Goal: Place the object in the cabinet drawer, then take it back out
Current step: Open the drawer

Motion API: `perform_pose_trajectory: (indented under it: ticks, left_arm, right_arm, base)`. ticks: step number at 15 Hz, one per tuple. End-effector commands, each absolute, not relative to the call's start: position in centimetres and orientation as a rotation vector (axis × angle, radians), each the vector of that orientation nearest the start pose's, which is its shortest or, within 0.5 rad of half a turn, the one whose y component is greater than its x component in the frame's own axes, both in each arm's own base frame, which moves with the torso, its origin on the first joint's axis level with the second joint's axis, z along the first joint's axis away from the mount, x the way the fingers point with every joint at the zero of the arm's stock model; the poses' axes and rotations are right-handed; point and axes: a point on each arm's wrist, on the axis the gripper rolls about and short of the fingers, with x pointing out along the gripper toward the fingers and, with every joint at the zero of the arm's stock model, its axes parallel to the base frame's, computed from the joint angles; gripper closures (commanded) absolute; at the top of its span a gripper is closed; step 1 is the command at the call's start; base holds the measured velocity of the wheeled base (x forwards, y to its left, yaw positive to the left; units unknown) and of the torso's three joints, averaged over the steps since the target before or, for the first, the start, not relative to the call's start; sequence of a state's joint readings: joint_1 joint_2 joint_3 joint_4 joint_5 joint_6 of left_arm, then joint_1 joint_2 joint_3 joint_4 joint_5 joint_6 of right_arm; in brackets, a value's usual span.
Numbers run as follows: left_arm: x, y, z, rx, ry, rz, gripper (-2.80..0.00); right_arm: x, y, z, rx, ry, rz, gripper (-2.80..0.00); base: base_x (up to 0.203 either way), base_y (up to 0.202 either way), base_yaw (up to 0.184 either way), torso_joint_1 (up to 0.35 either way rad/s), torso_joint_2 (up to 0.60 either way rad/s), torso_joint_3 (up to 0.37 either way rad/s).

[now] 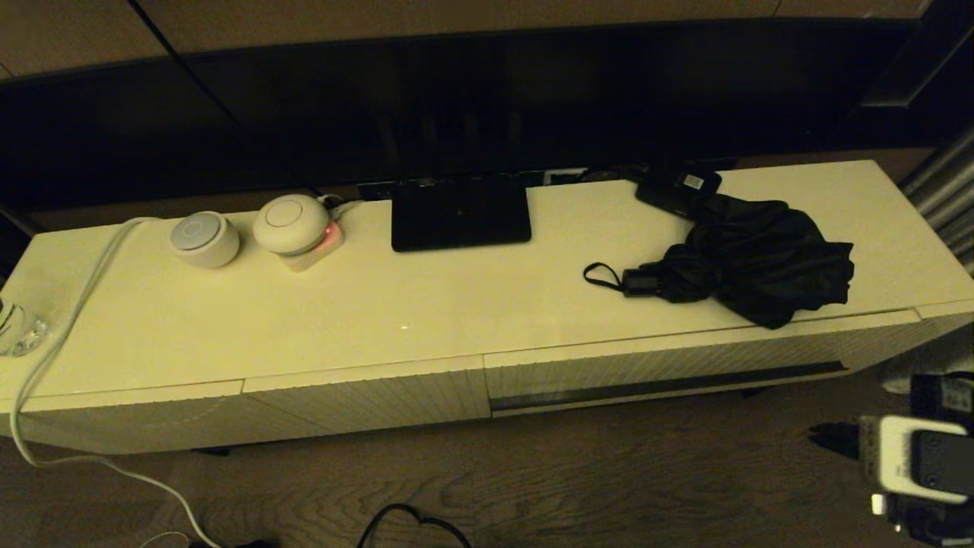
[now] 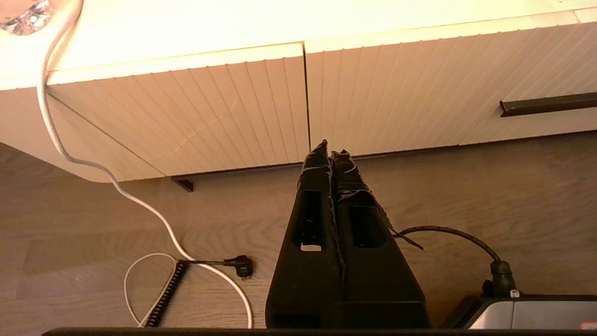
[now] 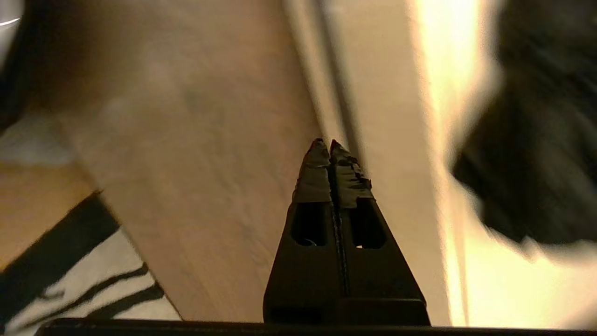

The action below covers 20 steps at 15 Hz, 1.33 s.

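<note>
The black umbrella [image 1: 753, 259] lies bunched on the right part of the cream cabinet top [image 1: 426, 304], handle and wrist loop pointing left. Below it the cabinet drawer [image 1: 685, 364] sits closed, its dark slot handle [image 1: 670, 384] running along the ribbed front. My right gripper [image 1: 820, 436] hangs low at the right, in front of the drawer's right end and apart from it. In the right wrist view it [image 3: 325, 143] is shut and empty, near the slot handle [image 3: 340, 93], with the umbrella [image 3: 536, 140] off to one side. My left gripper [image 2: 330, 148] is shut and empty above the floor, facing the ribbed panels, the drawer handle [image 2: 548, 103] off to its side.
A small black box with a white label [image 1: 677, 186] lies behind the umbrella. A flat black stand [image 1: 460, 211], two round white devices [image 1: 204, 238] [image 1: 291, 222], a glass [image 1: 19, 327] and a white cable [image 1: 68, 327] occupy the top. Cables [image 2: 200, 266] trail on the wooden floor.
</note>
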<state>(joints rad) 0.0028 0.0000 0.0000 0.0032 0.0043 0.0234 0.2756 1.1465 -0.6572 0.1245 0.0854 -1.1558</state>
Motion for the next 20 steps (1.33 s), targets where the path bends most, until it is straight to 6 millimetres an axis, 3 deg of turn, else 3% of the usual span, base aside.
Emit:
perform_pose_trajectory:
  ticks: [1,5,11,20]
  left_arm:
    - [-2.3,0.0,7.4,0.023,0.006,0.008,0.00]
    - [-2.3,0.0,7.4,0.023,0.006,0.008,0.00]
    - [-2.3,0.0,7.4,0.023,0.006,0.008,0.00]
    - [-2.3,0.0,7.4,0.023,0.006,0.008,0.00]
  right_arm:
    - [15.5,6.1,17.8,-1.224,0.418,0.778,0.00]
    - [16.0,6.9,15.4,-1.276,0.522,0.829,0.00]
    - [19.9,8.6,10.1,-1.295,0.502,0.823,0.00]
    - [23.4,9.4,3.8,-1.423,0.500,0.777,0.00]
  base:
    - [0.000,0.000,0.000,0.000,0.00,0.000]
    - [0.000,0.000,0.000,0.000,0.00,0.000]
    - [0.000,0.000,0.000,0.000,0.00,0.000]
    - [0.000,0.000,0.000,0.000,0.00,0.000]
